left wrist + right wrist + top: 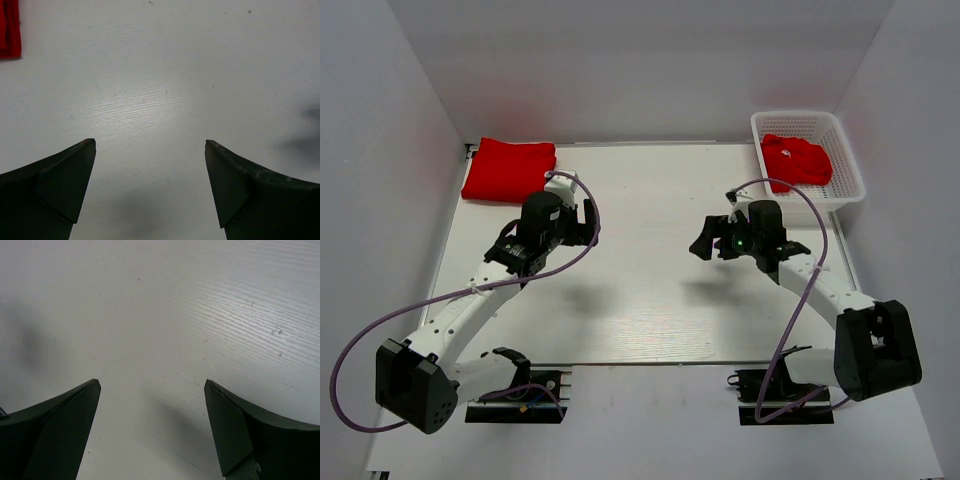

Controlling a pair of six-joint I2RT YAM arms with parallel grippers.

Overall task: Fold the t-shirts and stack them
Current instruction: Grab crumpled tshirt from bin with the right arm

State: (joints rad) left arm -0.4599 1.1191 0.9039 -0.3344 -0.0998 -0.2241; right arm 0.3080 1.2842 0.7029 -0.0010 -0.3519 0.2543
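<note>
A folded red t-shirt point(510, 170) lies flat at the table's far left corner; a strip of it point(10, 27) shows at the top left of the left wrist view. Another red t-shirt point(796, 160) sits crumpled inside the white mesh basket point(842, 152) at the far right. My left gripper point(585, 218) hovers open just right of the folded shirt, its fingers point(65, 180) wide apart over bare table. Over the table's middle right, below and left of the basket, my right gripper point(705, 242) is open too, nothing between its fingers point(245, 430).
The white table point(650, 290) is boxed in by white walls on the left, back and right. The basket overhangs the far right corner. Purple cables loop from both arms down to their bases at the near edge.
</note>
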